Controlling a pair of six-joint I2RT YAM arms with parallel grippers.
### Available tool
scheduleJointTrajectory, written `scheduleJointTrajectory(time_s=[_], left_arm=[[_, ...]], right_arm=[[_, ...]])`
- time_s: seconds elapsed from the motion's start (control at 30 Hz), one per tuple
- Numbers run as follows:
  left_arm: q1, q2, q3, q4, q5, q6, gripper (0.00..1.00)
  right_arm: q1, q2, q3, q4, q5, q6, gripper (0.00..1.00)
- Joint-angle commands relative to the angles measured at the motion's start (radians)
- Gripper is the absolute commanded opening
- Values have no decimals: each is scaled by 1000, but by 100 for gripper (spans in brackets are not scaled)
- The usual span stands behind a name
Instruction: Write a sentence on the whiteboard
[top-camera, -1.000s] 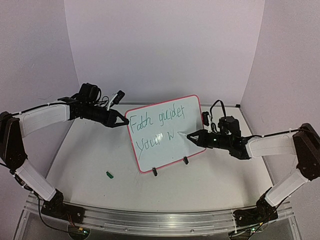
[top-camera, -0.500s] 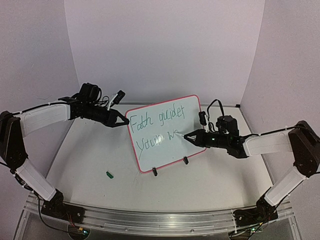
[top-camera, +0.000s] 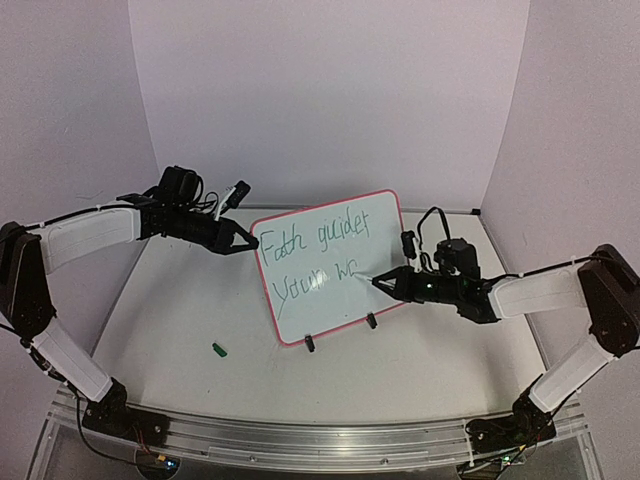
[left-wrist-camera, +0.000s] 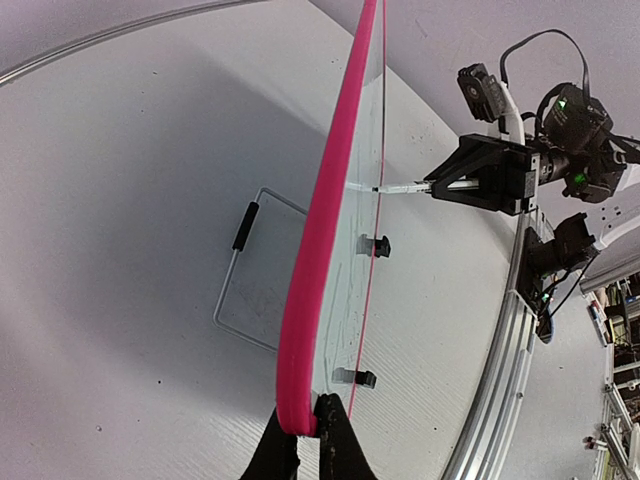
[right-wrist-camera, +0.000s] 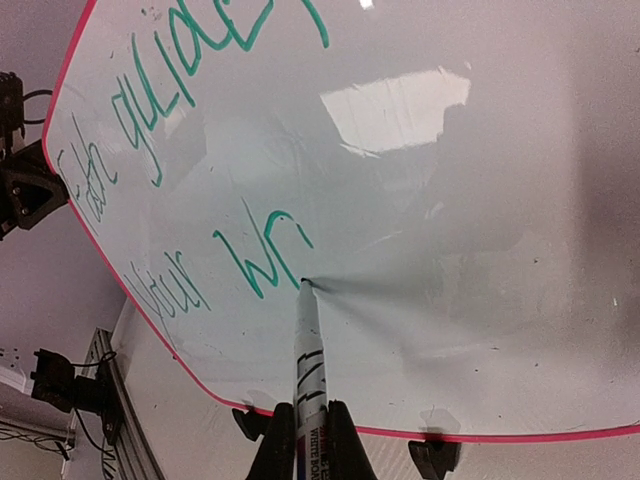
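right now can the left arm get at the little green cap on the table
Probably not yet: the left hand is shut on the whiteboard rim, steadying it. The green cap lies in the open on that arm's side, so it would have to let go first.

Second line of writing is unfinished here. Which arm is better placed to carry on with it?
Right. The right gripper is shut on the marker, tip touching the whiteboard just after the last green letters. The left gripper is clamped on the board's pink rim, steadying it.
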Motion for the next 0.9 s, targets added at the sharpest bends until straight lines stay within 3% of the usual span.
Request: scheduleJointTrajectory(time_s=[0.0, 0.43, 0.87], left_arm=[[-49, 56, -40, -174, -86, 102, 0], [-49, 54, -40, -174, -86, 103, 0], [-49, 59, -40, -174, -85, 102, 0]], right_arm=[[-5, -27, 52, 16, 69, -2, 0], [-6, -11, 86, 15, 69, -11, 0], [-5, -23, -16, 30, 76, 22, 0]])
